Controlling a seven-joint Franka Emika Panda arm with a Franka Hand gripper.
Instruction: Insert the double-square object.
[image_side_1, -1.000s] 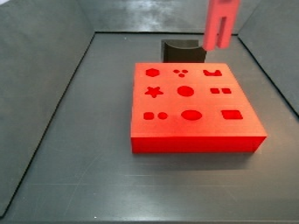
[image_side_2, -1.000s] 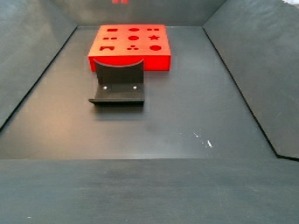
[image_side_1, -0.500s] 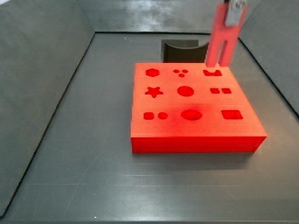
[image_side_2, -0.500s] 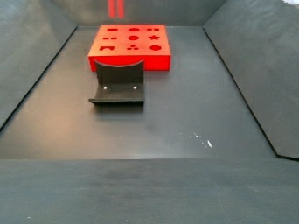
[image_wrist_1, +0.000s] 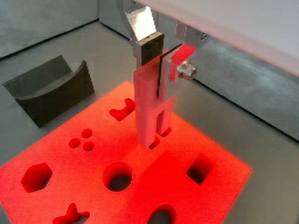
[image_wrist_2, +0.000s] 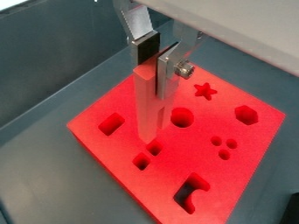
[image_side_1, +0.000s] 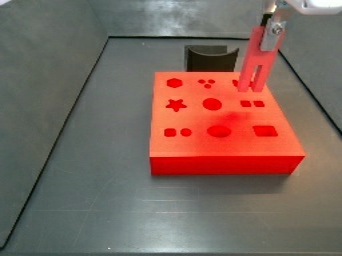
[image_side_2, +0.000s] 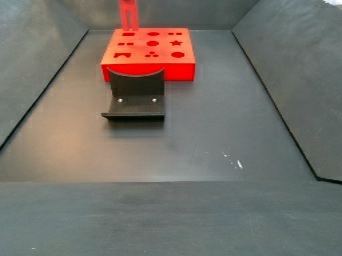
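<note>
Red-pink double-square object (image_wrist_1: 149, 96) hangs upright, clamped at its top by the gripper (image_wrist_1: 158, 54), its lower end just above the red block (image_wrist_2: 187, 153) directly below, probably so it can enter a hole straight

gripper (image_wrist_2: 156, 54) jaws clamp double-square object (image_wrist_2: 145, 107) upright | tip above red block (image_wrist_2: 117, 162)

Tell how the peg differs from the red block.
The peg is slim and long; the block is broad and flat. The peg hangs upright in the tool, above the block; the block lies on the floor. The block has shaped holes; the peg shows none. Both are red.
</note>
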